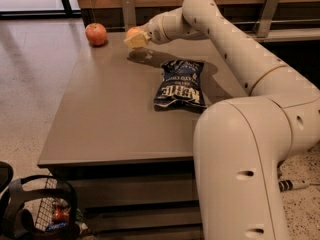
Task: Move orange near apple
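Orange (131, 32) is the fruit to be shifted, and it is off the bench (110, 119), gripped in the claw (136, 40) near the far edge, with its shadow on the surface just below.

Furthest left, the apple (96, 34) rests on the far left corner of the bench, close to both the left edge and the back edge. That leaves little room beyond it or behind it, so any set-down spot has to lie on its right or nearer side.

Between the apple and the claw lies a bare strip of bench, and it looks like the natural landing place: near the apple, yet inside the edges. The claw is clenched on the orange, its pale fingers wrapped around the front of the fruit and hiding much of it. Holding the fruit above the surface lets it travel without rolling.

Further right and nearer the camera, a chip bag (179, 84) lies flat in the middle of the bench, well apart from the apple and out of the way of a leftward move. The arm (225, 39) reaches in from the right, passing over the far right part of the bench, so its route left is open. A round fruit let go too near the corner could roll off, so a low, gentle release seems wise.
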You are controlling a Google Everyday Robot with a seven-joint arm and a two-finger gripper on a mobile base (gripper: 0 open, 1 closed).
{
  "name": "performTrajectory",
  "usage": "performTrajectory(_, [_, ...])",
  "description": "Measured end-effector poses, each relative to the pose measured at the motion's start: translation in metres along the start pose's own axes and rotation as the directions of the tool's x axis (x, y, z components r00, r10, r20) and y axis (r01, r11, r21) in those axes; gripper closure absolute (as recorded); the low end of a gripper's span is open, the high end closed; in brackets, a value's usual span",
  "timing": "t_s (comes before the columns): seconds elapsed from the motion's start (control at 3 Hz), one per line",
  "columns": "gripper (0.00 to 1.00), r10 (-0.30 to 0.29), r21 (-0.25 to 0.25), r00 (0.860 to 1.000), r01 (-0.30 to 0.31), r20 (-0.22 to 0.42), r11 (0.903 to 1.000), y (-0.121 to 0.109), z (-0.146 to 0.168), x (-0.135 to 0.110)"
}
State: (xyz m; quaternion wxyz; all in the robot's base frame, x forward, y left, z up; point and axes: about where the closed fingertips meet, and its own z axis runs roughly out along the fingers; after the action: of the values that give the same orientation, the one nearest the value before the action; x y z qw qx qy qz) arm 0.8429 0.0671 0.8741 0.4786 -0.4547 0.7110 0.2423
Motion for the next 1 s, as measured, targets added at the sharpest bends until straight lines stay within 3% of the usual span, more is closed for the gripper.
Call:
performTrajectory(0.33, [1.00,0.009,0.004,1.000,-0.009,-0.002,1.0000,0.006,0.018,0.004])
performTrajectory(1.0, [1.00,0.014,0.026,0.998,-0.015,0.062,0.9996,0.010,0.039,-0.011])
